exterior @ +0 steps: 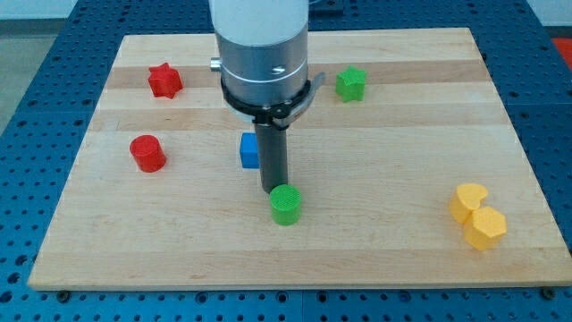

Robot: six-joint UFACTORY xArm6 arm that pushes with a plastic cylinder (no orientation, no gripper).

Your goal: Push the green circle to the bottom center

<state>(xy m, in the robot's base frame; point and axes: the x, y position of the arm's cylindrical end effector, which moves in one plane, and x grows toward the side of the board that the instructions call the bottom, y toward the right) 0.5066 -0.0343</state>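
Note:
The green circle is a short green cylinder on the wooden board, a little below the board's middle. My tip sits just above and slightly left of it in the view, touching or nearly touching its upper left edge. The dark rod rises from there into the arm's large grey body near the view's top. A blue block lies right beside the rod on its left, partly hidden by it.
A red star lies at the upper left and a red cylinder at the left. A green star lies at the upper right of centre. Two yellow blocks touch at the lower right.

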